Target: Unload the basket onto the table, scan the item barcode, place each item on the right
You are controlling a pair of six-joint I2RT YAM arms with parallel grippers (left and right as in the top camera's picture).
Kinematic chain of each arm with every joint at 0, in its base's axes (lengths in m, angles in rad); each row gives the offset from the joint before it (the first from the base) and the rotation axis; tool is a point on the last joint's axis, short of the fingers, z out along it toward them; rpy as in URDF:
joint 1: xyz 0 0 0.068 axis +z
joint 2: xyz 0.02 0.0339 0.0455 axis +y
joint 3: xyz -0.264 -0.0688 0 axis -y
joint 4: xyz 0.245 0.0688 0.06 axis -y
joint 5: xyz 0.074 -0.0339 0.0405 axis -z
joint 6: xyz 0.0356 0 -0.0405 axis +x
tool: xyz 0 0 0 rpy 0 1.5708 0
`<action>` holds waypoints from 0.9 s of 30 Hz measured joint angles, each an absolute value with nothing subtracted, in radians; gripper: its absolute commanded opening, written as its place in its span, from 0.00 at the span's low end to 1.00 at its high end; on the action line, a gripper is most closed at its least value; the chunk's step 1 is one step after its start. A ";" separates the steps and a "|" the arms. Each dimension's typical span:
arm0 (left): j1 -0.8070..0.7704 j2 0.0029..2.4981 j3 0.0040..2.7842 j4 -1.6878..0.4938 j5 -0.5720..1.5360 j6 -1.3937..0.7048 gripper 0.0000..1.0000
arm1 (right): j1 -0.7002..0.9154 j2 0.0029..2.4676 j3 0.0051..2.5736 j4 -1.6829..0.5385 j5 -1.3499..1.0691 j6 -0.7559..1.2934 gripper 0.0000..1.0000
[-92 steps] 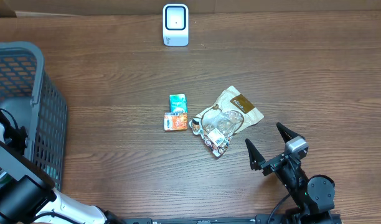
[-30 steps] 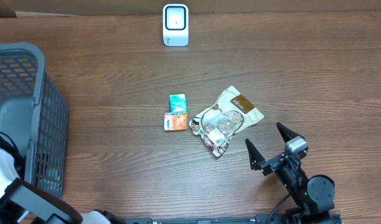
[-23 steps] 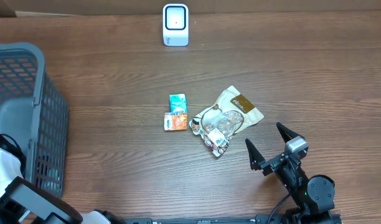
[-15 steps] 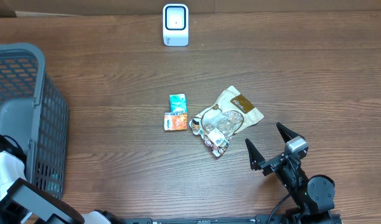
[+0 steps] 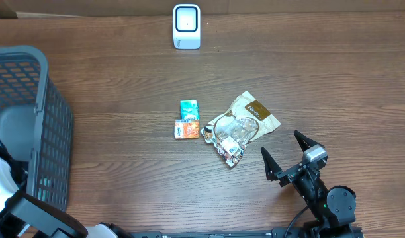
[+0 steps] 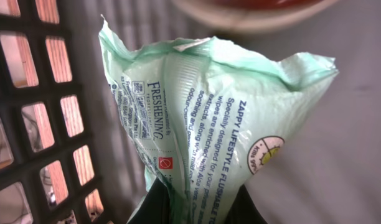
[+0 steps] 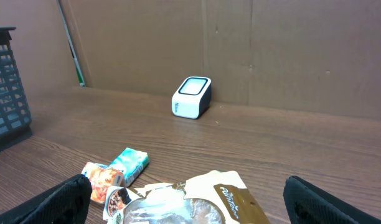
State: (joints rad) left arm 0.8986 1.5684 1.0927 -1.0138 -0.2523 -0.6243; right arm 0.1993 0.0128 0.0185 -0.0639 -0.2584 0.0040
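Left wrist view: wipes pack (image 6: 209, 118) gripped inside basket (image 6: 28, 149)

Your left claw (image 6: 197, 202) pinches the green wipes pack from below at frame centre, basket bars at left. Your right claw (image 5: 282, 147) stands wide open, empty, lower right of the overhead frame; scanner (image 5: 186, 26) top centre.

Left gripper (image 6: 197, 208) has just snapped shut. A second ago it was wide open, and now I've got it pinching the bottom of the green flushable wipes pack (image 6: 209, 118), which rises straight ahead of it. Overhead, my left arm (image 5: 2, 188) has slid back toward the near end of the basket (image 5: 50, 132).
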 measured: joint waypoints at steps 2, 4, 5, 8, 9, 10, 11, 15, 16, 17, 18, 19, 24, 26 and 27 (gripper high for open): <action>0.899 1.570 1.145 -1.053 -0.220 -0.619 0.04 | 0.199 0.013 0.019 -0.064 -0.258 0.004 1.00; 0.899 1.570 1.193 -1.079 -0.175 -0.603 0.04 | 0.199 0.013 0.019 -0.064 -0.258 0.004 1.00; 0.899 1.571 1.229 -1.092 -0.144 -0.591 0.04 | 0.199 0.013 0.019 -0.064 -0.258 0.004 1.00; 0.899 1.572 1.325 -1.128 -0.086 -0.568 0.04 | 0.199 0.013 0.019 -0.064 -0.258 0.004 1.00; 0.899 1.573 1.374 -1.150 -0.066 -0.561 0.04 | 0.199 0.013 0.019 -0.064 -0.258 0.004 1.00; 0.899 1.573 1.422 -1.171 -0.050 -0.555 0.04 | 0.199 0.013 0.019 -0.064 -0.258 0.004 1.00; 0.899 1.573 1.478 -1.193 -0.033 -0.548 0.04 | 0.199 0.013 0.019 -0.064 -0.258 0.004 1.00; 0.890 1.575 1.728 -1.291 0.022 -0.515 0.04 | 0.199 0.013 0.019 -0.064 -0.258 0.004 1.00; 0.883 1.575 1.782 -1.313 0.034 -0.506 0.04 | 0.199 0.013 0.019 -0.064 -0.258 0.004 1.00; 0.874 1.575 1.843 -1.345 0.047 -0.496 0.04 | 0.199 0.013 0.019 -0.064 -0.258 0.004 1.00; 0.857 1.575 1.898 -1.375 0.062 -0.485 0.04 | 0.199 0.013 0.019 -0.065 -0.258 0.004 1.00; 0.830 1.575 1.954 -1.408 0.078 -0.469 0.04 | 0.199 0.013 0.019 -0.064 -0.258 0.004 1.00; 0.623 1.573 2.115 -1.554 0.121 -0.405 0.04 | 0.199 0.013 0.019 -0.065 -0.258 0.004 1.00; 0.519 1.573 2.133 -1.585 0.122 -0.381 0.04 | 0.199 0.013 0.019 -0.064 -0.258 0.004 1.00; 0.461 1.573 2.135 -1.598 0.120 -0.372 0.04 | 0.199 0.013 0.019 -0.064 -0.258 0.004 1.00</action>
State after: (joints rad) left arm 0.4610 1.5730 2.1345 -1.5982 0.1204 -0.3721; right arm 0.1989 0.0128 0.0185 -0.0643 -0.2584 0.0040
